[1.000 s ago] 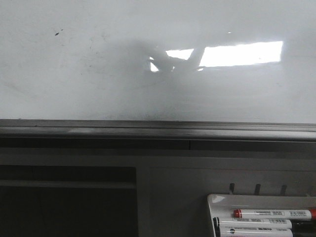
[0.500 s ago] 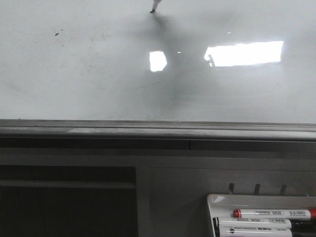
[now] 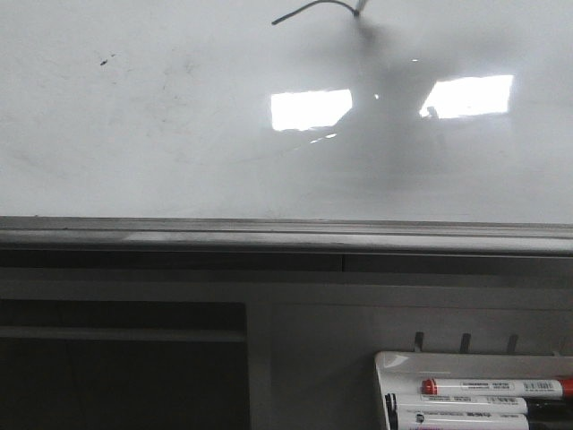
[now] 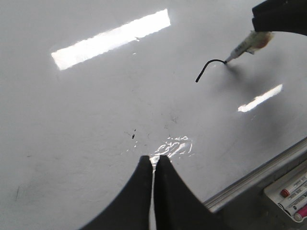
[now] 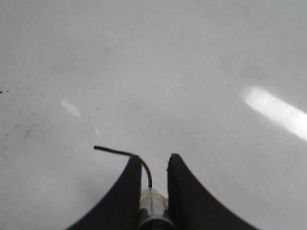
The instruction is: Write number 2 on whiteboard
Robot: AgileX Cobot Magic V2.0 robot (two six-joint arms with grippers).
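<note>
The whiteboard [image 3: 134, 143] fills the upper front view, glossy white with grey smudges. Only the start of the number 2 [image 3: 309, 9] shows: a short black stroke rising into a curved hook at the top edge. It also shows in the left wrist view [image 4: 206, 66] and the right wrist view [image 5: 120, 152]. My right gripper [image 5: 152, 160] is shut on a marker [image 5: 152, 203] whose tip rests at the stroke's end. The marker [image 4: 244, 47] shows in the left wrist view too. My left gripper [image 4: 154, 159] is shut and empty, held back from the board [image 4: 96, 120].
A grey metal edge strip [image 3: 286, 235] runs along the board's lower edge. A small white marker tray [image 3: 474, 365] at the lower right holds several markers, one red-capped [image 3: 492, 387]. Small black specks [image 3: 106, 61] mark the board's left part.
One second ago the board was bare. Half a second ago the marker tip touched the top middle. It has since moved right, leaving a curved black stroke.
</note>
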